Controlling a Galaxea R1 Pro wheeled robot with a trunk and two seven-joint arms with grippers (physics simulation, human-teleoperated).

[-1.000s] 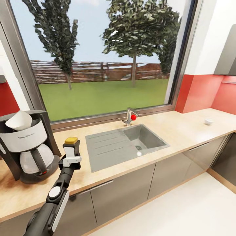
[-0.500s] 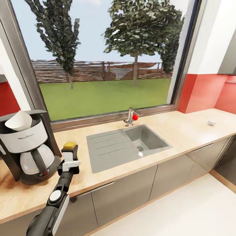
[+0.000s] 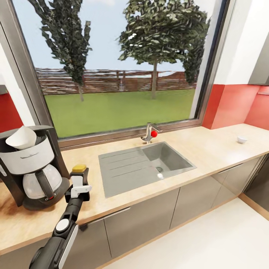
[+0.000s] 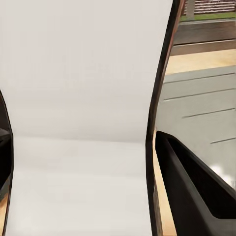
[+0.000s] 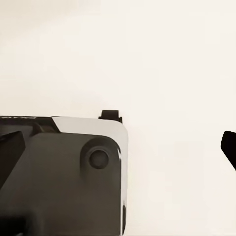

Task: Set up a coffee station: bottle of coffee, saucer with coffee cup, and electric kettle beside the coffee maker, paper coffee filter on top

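**Setting the coffee bottle down beside the coffee maker**

Lower straight and slowly onto bare countertop [image 3: 209, 149], just right of the coffee maker [image 3: 31, 166], keeping upright. Let go only once the base sits flat; judged near that point now, with the yellow lid low above the wood. Back out toward the near edge rather than sideways, to avoid brushing the carafe.

Bottle of coffee [image 3: 79, 175]: yellow-lidded, clamped in the left gripper [image 3: 79, 181], fingers closed on its pale body, which spans the left wrist view between them. Right gripper [image 5: 228, 147]: dark fingertips at opposite edges of its view against a pale surface, so the fingers stand wide open, holding nothing.

Sink [image 3: 144, 166] right of the drop spot, its drainer ridges uneven footing, best avoided. Paper filter [image 3: 21, 137] already atop the machine. Small white dish, possibly the cup [image 3: 241, 139], far right on the counter
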